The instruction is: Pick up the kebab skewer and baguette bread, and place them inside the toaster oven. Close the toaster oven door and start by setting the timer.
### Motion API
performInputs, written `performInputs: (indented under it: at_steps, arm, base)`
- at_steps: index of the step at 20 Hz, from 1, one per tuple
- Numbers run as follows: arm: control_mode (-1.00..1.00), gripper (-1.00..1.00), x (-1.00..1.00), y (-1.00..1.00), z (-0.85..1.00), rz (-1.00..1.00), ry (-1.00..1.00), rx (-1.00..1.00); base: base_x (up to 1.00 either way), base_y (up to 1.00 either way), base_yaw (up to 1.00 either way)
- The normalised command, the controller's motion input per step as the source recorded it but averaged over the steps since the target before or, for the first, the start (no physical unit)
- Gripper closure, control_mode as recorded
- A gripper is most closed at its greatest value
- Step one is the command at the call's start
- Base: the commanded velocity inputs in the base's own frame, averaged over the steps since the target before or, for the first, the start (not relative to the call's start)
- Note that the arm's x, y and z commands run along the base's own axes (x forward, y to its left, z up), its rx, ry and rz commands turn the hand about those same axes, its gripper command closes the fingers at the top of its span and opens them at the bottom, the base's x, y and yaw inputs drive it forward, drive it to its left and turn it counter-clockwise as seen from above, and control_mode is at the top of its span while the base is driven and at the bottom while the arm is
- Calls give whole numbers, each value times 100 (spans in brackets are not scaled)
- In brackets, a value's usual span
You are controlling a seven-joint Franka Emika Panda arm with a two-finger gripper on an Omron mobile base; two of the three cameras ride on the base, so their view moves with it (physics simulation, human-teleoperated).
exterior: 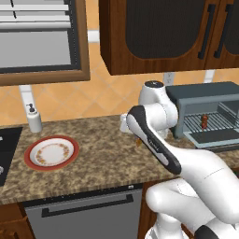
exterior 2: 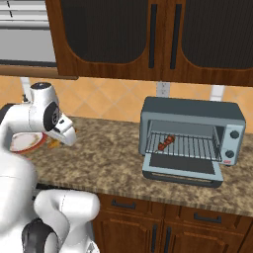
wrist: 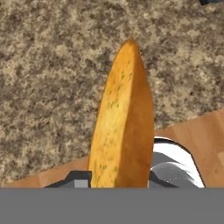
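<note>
Speckled brown granite tabletop (exterior 2: 113, 158) under dark wood cabinets (exterior 2: 148, 39), orange tiled wall behind. On it, a blue-grey toaster oven (exterior 2: 192, 133) stands with its door (exterior 2: 183, 170) dropped open, a skewer (exterior 2: 165, 143) of dark red meat lying on the rack. Golden-orange bread (wrist: 124, 127) (speckled, tapering to a point) sits upright, clamped in the end effector (wrist: 120, 177) above the tabletop. Red-rimmed plate (exterior: 51, 152) at left.

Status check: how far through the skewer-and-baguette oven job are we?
Done: the kebab skewer lies on the rack inside the toaster oven. In hand: the baguette bread sits in the claw, above the counter. Left: load the bread, shut the toaster oven door, which hangs open, set the timer.
</note>
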Motion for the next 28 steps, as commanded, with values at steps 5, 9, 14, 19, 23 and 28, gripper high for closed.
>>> performInputs:
  at_steps: [5,9,14,19,23,28]
  arm:
    - [-100,100,-3,-100,16,2,3,0]
    - [-100,100,0,-100,0,3,0,0]
    - [-100,100,0,-100,2,6,0,2]
    - [-100,100,12,-100,7,5,0,5]
    - [-100,100,37,-100,16,6,-5,13]
    - [-100,100,48,-100,0,9,-4,13]
  base:
    - [0,0,0]
    - [0,0,0]
    - [0,0,0]
    - [0,0,0]
    - [0,0,0]
    - [0,0,0]
